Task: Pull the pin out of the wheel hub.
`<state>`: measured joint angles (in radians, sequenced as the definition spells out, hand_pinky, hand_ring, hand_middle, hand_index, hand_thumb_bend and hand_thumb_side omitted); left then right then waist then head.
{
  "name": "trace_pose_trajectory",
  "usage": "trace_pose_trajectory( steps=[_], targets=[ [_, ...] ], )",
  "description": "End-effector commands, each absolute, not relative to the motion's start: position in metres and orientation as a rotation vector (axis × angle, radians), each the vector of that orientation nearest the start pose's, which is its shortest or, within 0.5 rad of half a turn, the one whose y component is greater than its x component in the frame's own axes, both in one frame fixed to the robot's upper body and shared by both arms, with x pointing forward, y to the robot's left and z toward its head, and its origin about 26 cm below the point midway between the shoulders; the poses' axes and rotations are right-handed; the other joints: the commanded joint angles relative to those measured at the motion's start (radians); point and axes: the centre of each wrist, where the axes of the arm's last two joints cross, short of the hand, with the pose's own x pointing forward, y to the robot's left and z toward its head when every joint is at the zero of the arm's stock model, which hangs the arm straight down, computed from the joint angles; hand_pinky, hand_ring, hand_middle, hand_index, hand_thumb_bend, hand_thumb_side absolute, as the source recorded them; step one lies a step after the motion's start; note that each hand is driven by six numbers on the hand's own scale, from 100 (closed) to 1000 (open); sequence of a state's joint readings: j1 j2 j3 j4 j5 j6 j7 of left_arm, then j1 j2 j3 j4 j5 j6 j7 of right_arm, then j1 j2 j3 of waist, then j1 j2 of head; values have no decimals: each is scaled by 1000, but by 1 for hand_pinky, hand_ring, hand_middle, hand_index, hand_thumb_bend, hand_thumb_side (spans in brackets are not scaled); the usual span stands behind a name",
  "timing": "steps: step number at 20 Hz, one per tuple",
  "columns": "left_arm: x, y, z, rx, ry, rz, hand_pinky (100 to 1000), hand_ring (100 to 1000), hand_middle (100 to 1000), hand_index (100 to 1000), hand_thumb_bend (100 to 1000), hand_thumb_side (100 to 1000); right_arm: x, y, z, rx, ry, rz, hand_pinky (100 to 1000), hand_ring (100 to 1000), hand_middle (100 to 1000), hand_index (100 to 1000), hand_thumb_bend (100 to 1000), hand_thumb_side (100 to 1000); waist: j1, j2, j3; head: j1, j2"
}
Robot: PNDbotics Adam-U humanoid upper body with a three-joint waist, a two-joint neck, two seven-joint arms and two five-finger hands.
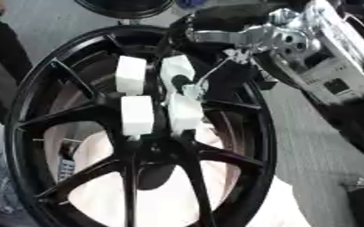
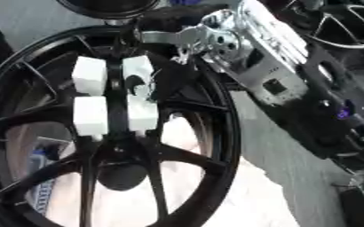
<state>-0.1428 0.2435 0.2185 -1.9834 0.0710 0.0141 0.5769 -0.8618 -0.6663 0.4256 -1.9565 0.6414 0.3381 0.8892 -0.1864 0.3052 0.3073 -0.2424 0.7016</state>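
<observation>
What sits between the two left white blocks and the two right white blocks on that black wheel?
A black spoke of the wheel runs up between the left white blocks and the right white blocks; the right eye view shows it best.

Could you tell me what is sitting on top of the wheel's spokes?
Four white blocks sit on the black wheel. The right hand reaches among them; whatever it touches is hidden.

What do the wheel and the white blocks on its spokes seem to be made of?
The wheel looks like glossy black painted metal: thin rigid spokes with bright highlights along their edges. The white blocks look matte, perhaps plastic or foam; they show flat faces and no glare, so the material stays uncertain.
</observation>
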Motion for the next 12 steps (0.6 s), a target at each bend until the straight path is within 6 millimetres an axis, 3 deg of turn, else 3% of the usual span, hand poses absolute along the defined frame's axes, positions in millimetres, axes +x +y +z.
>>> trace_pose_trajectory(
  steps=[1, 12],
  targets=[
    [278, 316, 166, 582, -2133, 550, 796, 565, 657, 783, 175, 441, 305, -175, 329, -816, -1437, 1807, 966, 898, 868, 895, 100, 407, 11, -12, 1, -8, -17],
    [278, 315, 165, 574, -2129, 553, 796, 562, 656, 781, 167, 446, 309, -176, 328, -840, -1419, 1803, 959, 900, 867, 898, 100, 384, 18, 10, 4, -13, -35]
  ],
)
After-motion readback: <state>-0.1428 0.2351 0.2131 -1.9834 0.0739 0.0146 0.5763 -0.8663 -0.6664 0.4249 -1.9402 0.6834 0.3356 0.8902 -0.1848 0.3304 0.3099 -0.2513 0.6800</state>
